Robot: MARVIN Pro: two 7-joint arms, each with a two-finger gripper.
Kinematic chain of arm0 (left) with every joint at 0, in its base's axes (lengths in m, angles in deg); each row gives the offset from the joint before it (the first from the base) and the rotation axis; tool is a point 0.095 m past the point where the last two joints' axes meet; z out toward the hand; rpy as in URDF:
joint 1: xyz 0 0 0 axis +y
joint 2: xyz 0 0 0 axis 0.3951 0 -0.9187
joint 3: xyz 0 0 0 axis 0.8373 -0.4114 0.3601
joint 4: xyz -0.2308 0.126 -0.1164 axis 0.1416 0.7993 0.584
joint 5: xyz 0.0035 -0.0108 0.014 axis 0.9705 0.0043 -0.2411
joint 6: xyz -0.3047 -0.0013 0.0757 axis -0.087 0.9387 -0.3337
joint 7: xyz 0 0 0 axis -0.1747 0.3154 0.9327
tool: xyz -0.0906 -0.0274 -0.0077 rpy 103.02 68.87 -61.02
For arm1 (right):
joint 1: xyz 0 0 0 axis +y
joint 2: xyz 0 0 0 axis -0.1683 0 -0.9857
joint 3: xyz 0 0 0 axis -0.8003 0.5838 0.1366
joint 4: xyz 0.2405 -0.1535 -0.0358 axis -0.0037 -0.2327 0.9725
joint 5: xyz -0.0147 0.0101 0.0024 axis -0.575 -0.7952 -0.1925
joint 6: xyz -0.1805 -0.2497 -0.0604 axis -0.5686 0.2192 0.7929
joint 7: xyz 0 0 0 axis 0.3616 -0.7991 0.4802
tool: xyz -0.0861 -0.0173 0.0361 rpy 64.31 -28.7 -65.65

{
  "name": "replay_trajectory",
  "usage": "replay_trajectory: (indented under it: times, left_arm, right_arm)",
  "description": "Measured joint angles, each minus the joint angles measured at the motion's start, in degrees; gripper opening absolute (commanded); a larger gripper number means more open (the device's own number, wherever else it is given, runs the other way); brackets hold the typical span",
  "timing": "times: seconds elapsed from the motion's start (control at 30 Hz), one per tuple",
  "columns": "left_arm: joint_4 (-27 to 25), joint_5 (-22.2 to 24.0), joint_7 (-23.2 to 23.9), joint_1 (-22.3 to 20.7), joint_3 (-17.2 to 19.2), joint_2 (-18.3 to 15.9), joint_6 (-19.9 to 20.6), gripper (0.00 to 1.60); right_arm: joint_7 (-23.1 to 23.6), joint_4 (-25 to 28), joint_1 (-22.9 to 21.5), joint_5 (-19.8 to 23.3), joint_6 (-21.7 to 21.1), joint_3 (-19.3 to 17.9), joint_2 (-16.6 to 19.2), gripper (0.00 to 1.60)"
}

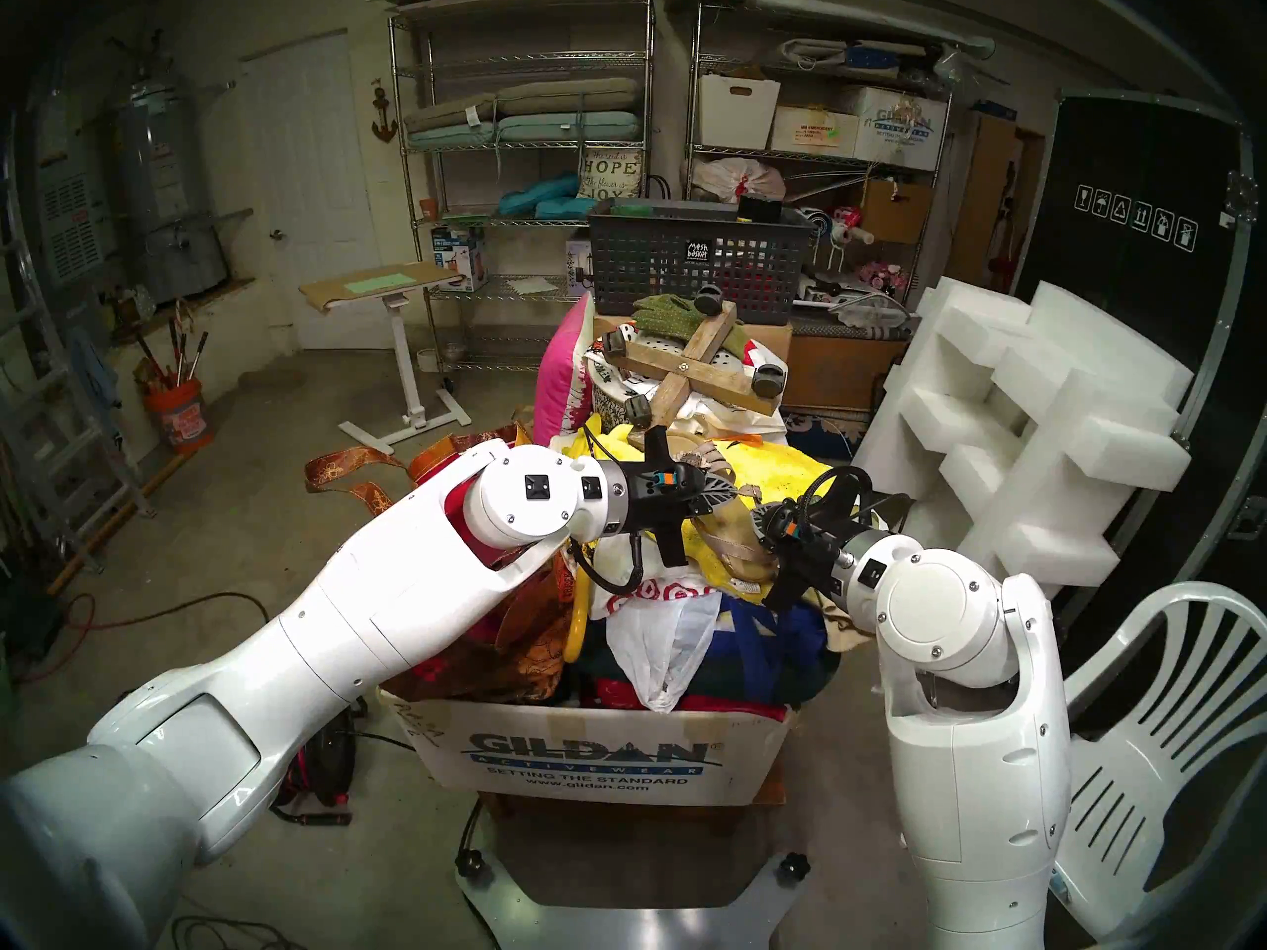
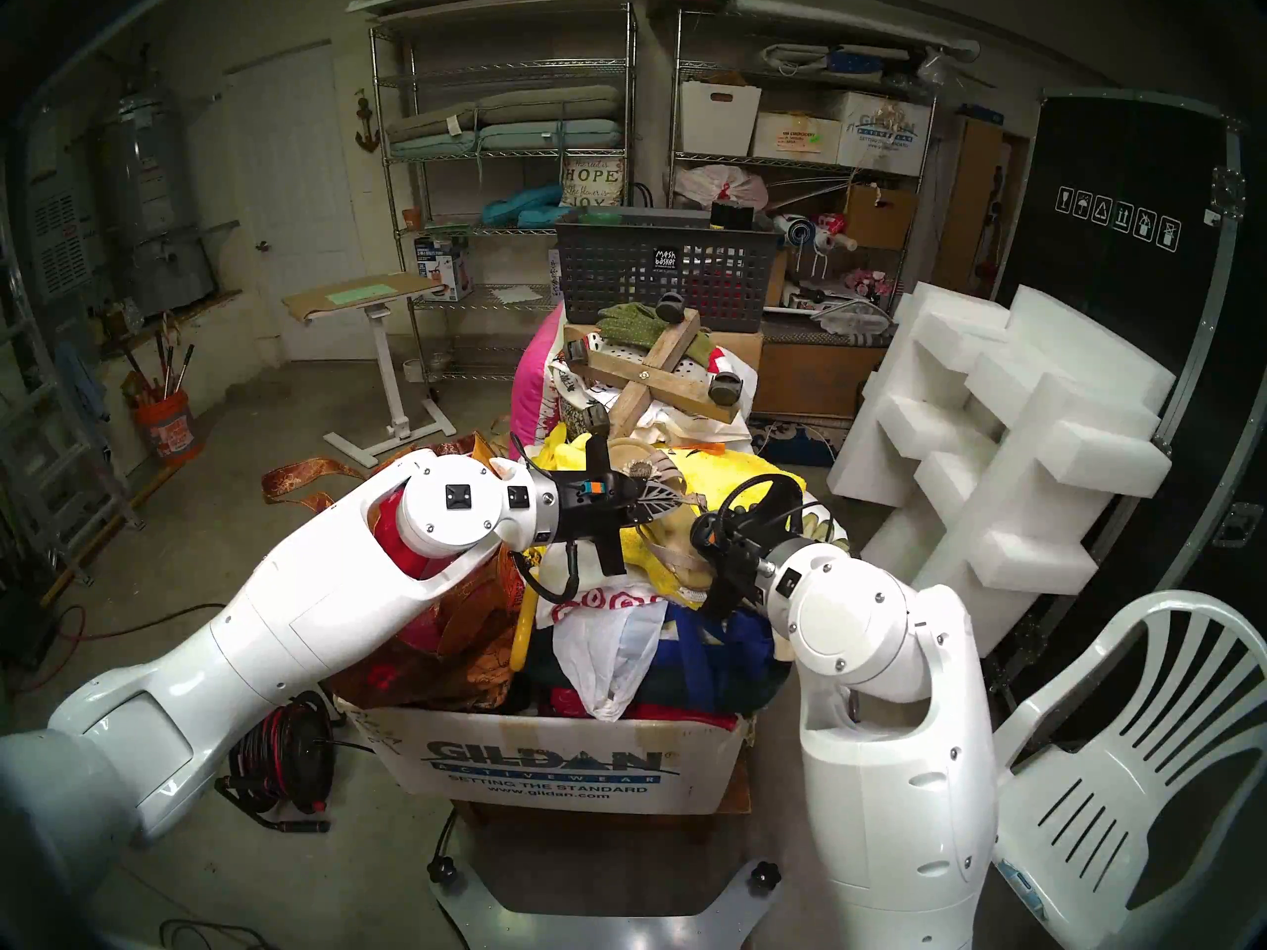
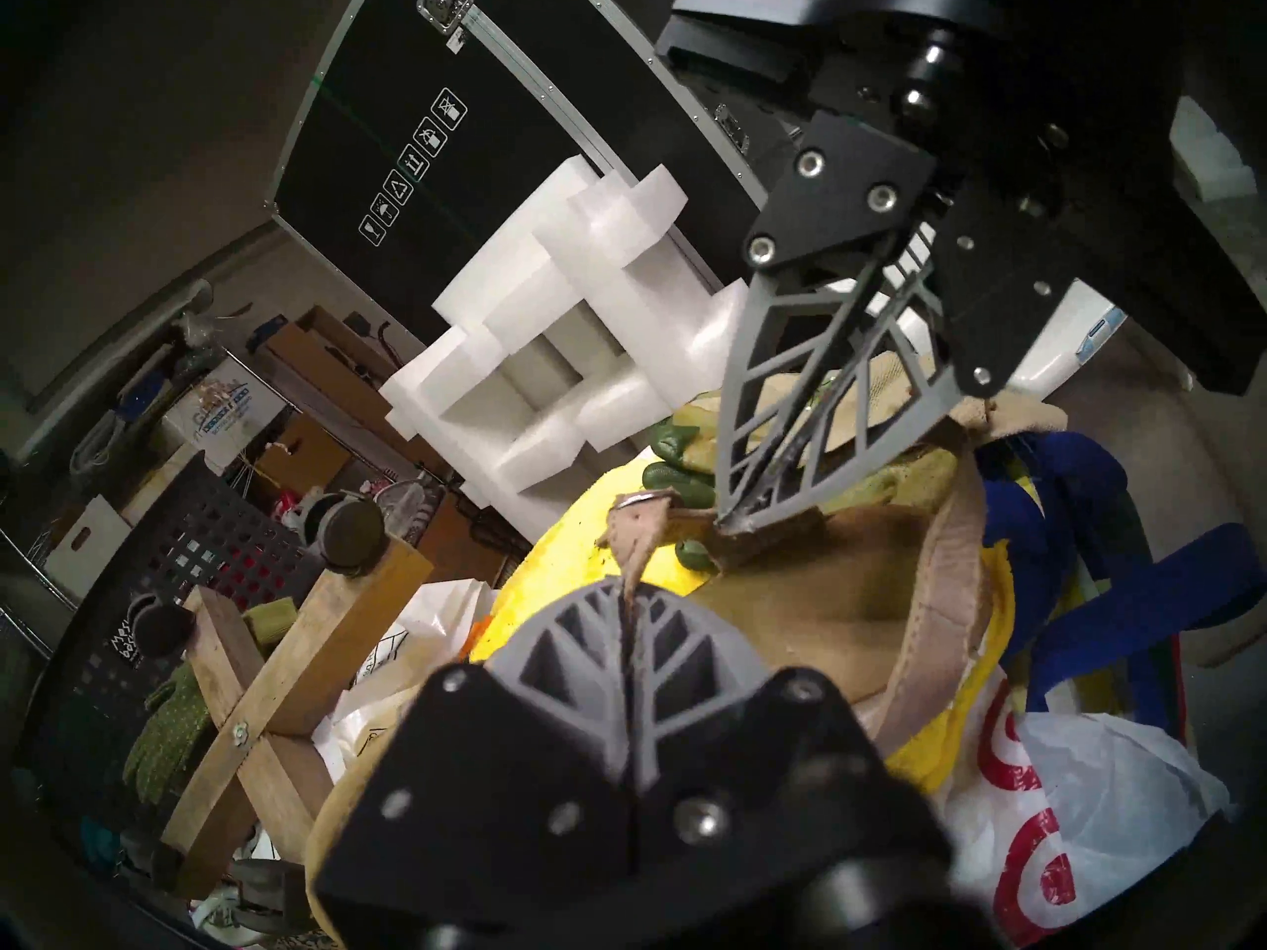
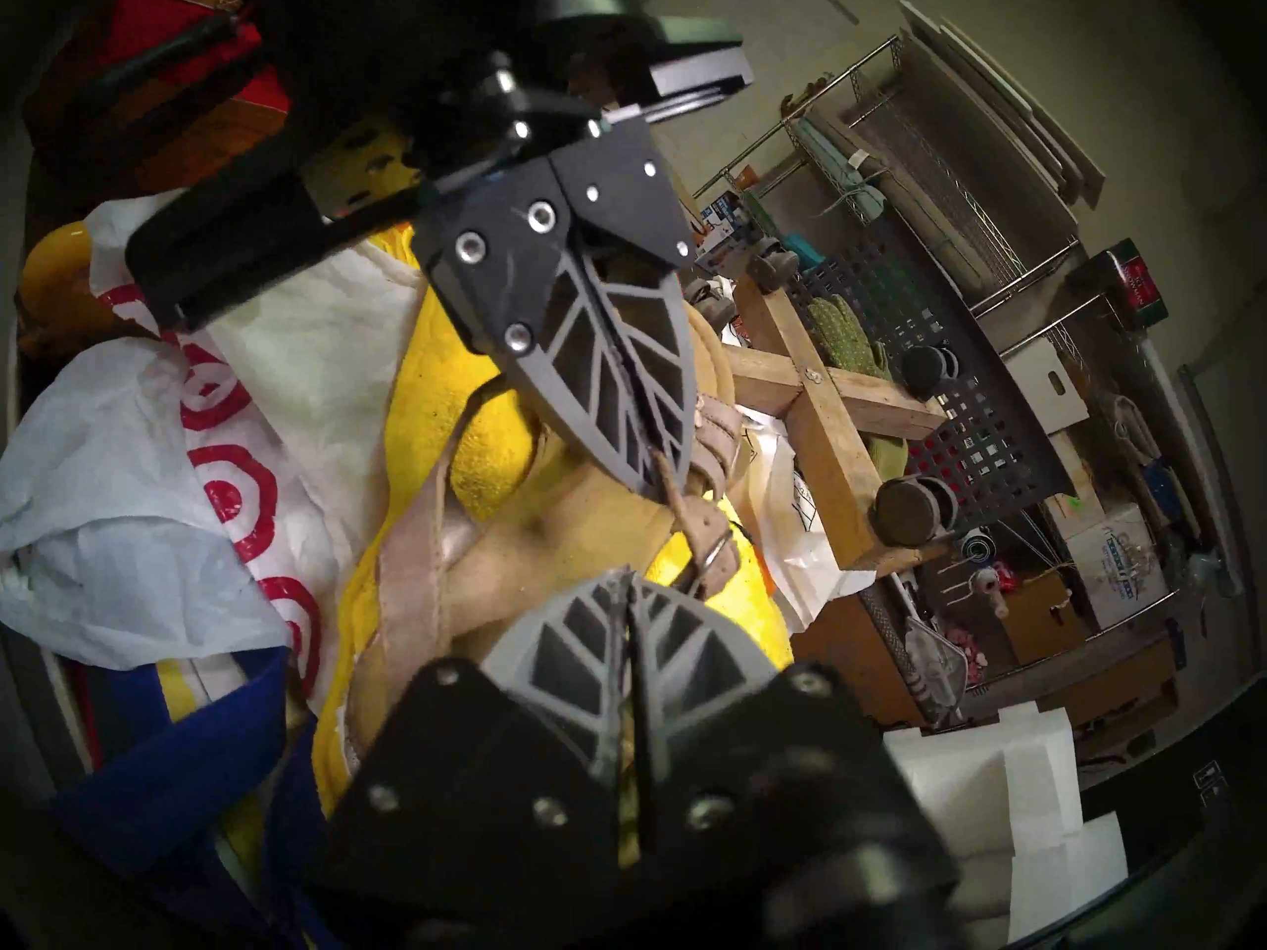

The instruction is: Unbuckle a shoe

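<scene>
The tan-beige shoe (image 1: 727, 544) (image 2: 685, 551) lies on a yellow cloth on top of a heaped box, between both grippers. Its insole (image 3: 823, 585) (image 4: 548, 551) faces up. A thin strap rises from my left gripper (image 3: 627, 589) (image 1: 732, 495), which is shut on it, to the small buckle (image 3: 641, 499) (image 4: 716, 551). My right gripper (image 3: 730, 522) (image 4: 627, 578) (image 1: 757, 517) comes in from the opposite side. Its tips are pinched together on the strap just past the buckle, at the shoe's back edge. The two grippers' tips are a few centimetres apart.
The cardboard Gildan box (image 1: 589, 757) holds clothes and a white bag with red rings (image 3: 1028, 825). Tan gloves with green fingertips (image 3: 675, 475) lie behind the shoe. A wooden cross with casters (image 1: 692, 366) and a grey basket (image 1: 692, 263) stand beyond. White foam blocks (image 1: 1028, 434) and a plastic chair (image 1: 1179, 722) are on the right.
</scene>
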Motion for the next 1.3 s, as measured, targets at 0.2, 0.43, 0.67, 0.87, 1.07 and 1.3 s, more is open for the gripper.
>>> replay_trajectory:
  times: [0.2,0.43,0.67,0.87,1.07,1.3]
  left_arm:
    - [-0.3,-0.3,-0.5,0.1,0.0,-0.8,0.0,0.3]
    - [-0.5,-1.1,-0.9,0.2,0.0,-1.4,-0.1,0.21]
    - [-1.1,-1.2,-1.1,0.5,0.0,-1.8,-0.1,0.16]
    - [-1.6,-1.0,-1.3,0.8,0.1,-2.3,0.0,0.11]
    - [-1.8,-1.0,-1.5,1.0,0.0,-2.9,0.1,0.08]
    - [-2.0,-1.0,-1.6,1.0,0.0,-3.3,0.2,0.09]
  right_arm:
    - [0.2,1.4,0.0,0.9,-0.5,-1.3,-0.4,0.74]
    - [1.4,2.6,0.7,1.3,-1.6,-0.6,-0.8,0.8]
    - [0.7,1.3,1.3,-0.2,-2.2,0.8,-1.0,0.79]
    - [-0.9,-0.8,0.8,-1.1,-1.3,0.8,-1.1,0.93]
    - [-1.3,-0.5,0.2,-1.2,-1.0,0.3,-1.3,1.28]
    - [-1.2,-0.6,-0.3,-1.9,-1.2,0.7,-1.4,0.77]
